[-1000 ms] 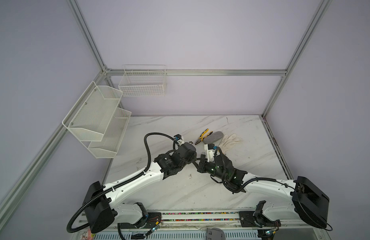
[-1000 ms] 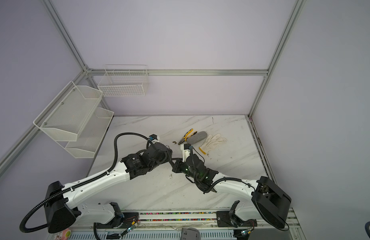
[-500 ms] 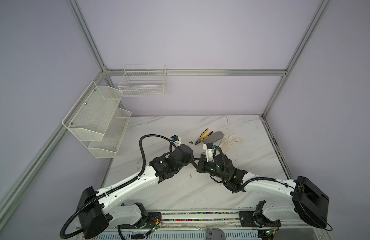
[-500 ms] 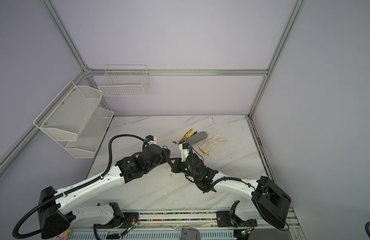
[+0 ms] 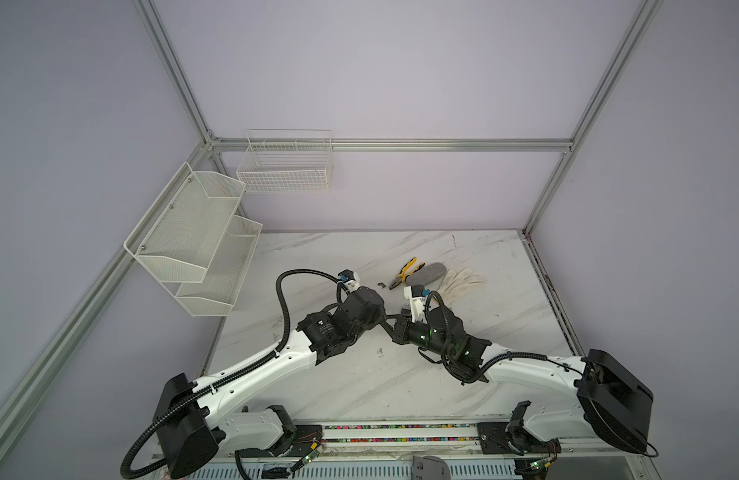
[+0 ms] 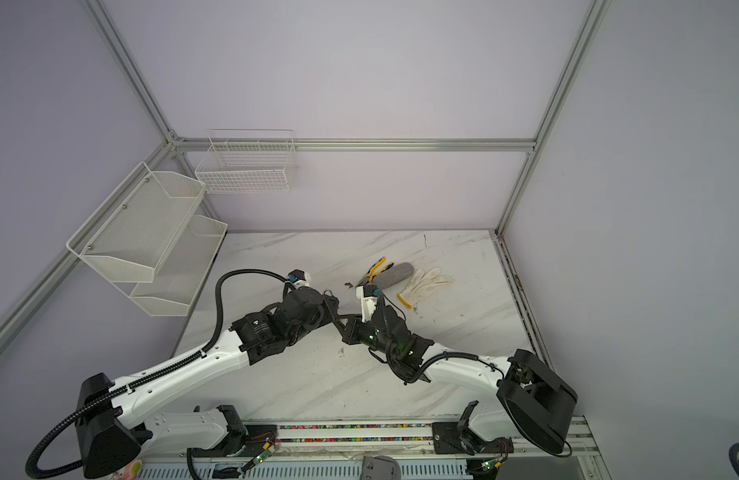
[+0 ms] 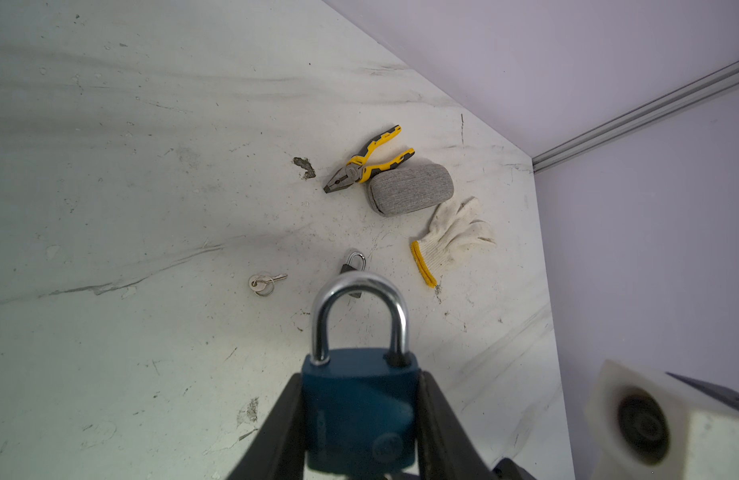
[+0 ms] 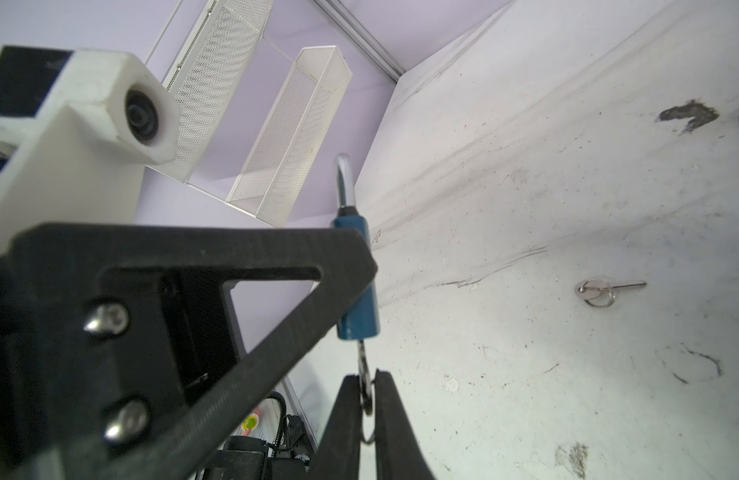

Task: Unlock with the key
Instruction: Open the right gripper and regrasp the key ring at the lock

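My left tool (image 7: pixel 361 384) pinches the blue padlock (image 7: pixel 359 415) by its body, clear of the table (image 7: pixel 151 208). The key (image 8: pixel 362 353) sticks in the lock's underside, its bow between the narrowly parted fingers of my right tool (image 8: pixel 365 380). I cannot tell whether they grip it.

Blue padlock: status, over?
Left gripper shut on blue padlock, held off the table. Key in its keyhole, flanked by right gripper; grip unclear. Shackle not yet open. Nothing in the way.
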Motion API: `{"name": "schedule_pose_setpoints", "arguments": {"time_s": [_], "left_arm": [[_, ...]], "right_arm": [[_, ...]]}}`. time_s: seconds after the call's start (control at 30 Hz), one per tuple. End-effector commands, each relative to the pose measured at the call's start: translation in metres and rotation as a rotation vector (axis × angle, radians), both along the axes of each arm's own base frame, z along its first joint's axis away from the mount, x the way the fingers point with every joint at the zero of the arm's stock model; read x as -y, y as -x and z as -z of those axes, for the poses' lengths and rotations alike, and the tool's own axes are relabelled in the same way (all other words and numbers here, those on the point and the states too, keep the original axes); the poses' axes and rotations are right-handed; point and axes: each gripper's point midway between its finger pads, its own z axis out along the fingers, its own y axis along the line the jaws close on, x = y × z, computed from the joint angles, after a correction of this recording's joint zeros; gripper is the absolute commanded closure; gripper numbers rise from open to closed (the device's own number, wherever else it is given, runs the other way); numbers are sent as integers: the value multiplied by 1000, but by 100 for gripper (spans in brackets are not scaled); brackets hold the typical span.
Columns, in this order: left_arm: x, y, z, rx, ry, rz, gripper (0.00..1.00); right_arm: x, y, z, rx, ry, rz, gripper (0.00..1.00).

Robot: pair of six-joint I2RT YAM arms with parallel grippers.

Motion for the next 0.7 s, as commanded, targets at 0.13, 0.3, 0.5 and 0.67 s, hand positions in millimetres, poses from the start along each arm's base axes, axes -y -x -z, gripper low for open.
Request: {"name": "schedule_pose_setpoints", "arguments": {"time_s": [0.13,0.3,0.5,0.67], "left_arm": [[-7,-12,-14,49,48,-72,100],[-8,-13,-16,51,59,-79,100],[-5,-14,-20,51,71,-66,100],[-3,-13,-21,49,85,-63,100]], "right_arm": [[1,4,-9,33,-49,-18,78],[6,5,-6,26,-36,-11,71],[20,6,-31,76,-102,37,69],[15,0,-38,73,-128,48,74]]}}
